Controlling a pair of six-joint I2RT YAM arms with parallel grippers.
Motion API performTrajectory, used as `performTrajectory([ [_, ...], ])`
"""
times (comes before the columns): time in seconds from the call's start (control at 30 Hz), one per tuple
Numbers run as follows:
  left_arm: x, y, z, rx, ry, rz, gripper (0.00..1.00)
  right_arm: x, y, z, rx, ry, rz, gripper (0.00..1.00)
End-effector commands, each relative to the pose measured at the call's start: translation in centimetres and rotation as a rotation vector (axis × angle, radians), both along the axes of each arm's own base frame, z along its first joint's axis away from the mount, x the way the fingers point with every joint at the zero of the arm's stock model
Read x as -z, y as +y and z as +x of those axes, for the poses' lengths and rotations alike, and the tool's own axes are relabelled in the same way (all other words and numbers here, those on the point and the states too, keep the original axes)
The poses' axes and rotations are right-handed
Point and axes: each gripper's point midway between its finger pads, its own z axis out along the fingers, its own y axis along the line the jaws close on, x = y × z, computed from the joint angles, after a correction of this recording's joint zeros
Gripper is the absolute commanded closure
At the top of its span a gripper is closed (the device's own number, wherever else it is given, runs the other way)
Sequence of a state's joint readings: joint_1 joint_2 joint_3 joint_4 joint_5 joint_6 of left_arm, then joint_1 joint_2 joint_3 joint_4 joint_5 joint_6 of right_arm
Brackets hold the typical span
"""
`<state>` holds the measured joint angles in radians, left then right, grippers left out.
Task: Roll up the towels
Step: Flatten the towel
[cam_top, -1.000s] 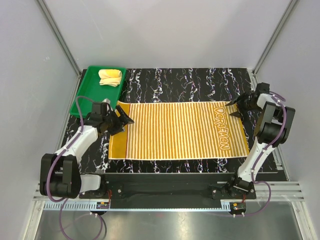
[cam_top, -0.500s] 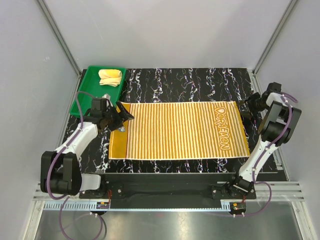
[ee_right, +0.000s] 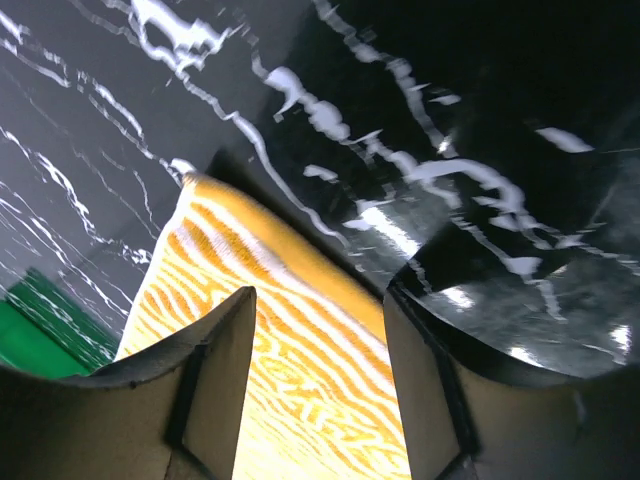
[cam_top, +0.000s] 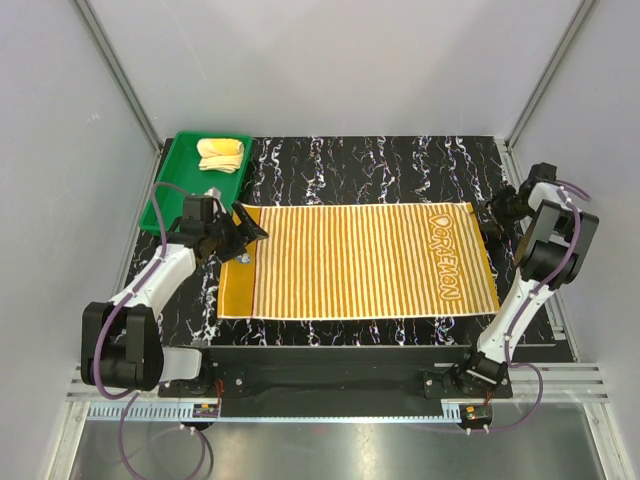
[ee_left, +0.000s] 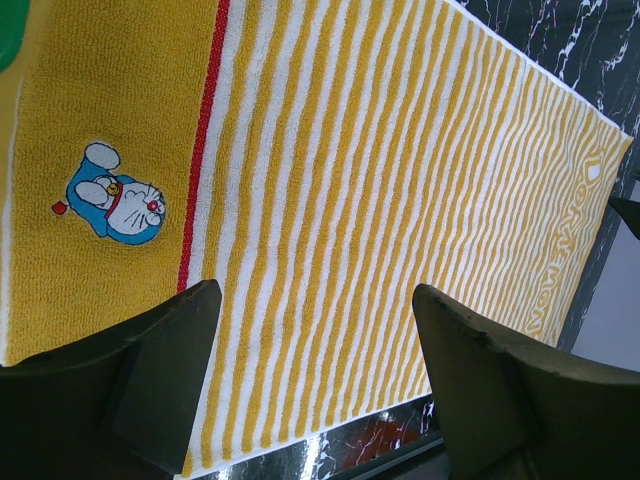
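Just right of the green tray [cam_top: 172, 190], on the black marbled table [cam_top: 380, 160], your striped towel [cam_top: 355, 262] lies spread flat, its length running away from the tray. Orange and cream stripes cover most of it. The end nearest the tray is a plain orange band edged by a thin red line, with a small blue cartoon cat patch [ee_left: 112, 196]. The end farthest from the tray carries cream lettering. Inside the tray, at its far end, the pale yellow towel [cam_top: 221, 154] sits bundled. Your left gripper [ee_left: 317, 295] hovers over that band beside the tray, jaws wide, holding nothing. Your right gripper [ee_right: 320, 310] is well apart from the tray, above the lettered end's far corner, jaws parted, gripping nothing.
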<state>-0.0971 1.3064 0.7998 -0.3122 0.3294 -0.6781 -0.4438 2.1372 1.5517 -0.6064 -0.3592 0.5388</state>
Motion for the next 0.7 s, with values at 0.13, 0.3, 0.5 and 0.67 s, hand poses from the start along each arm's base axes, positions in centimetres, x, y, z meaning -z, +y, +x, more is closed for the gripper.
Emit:
performTrajectory([
  [0.13, -1.4, -0.3, 0.9, 0.025, -0.069, 0.003, 0.16, 1.7, 2.7, 0.1, -0.095, 0.032, 0.001, 0.47],
  [0.3, -0.9, -0.3, 0.8, 0.028, -0.058, 0.004, 0.16, 1.9, 3.0, -0.1, -0.109, 0.036, 0.004, 0.68],
  [0.5, -0.9, -0.3, 0.9, 0.032, -0.062, 0.007, 0.16, 0.9, 2.7, 0.6, -0.110, 0.003, -0.011, 1.00],
  [0.67, -0.6, -0.2, 0.9, 0.033, -0.056, 0.013, 0.16, -0.9, 2.5, 0.8, -0.100, -0.044, -0.039, 1.00],
])
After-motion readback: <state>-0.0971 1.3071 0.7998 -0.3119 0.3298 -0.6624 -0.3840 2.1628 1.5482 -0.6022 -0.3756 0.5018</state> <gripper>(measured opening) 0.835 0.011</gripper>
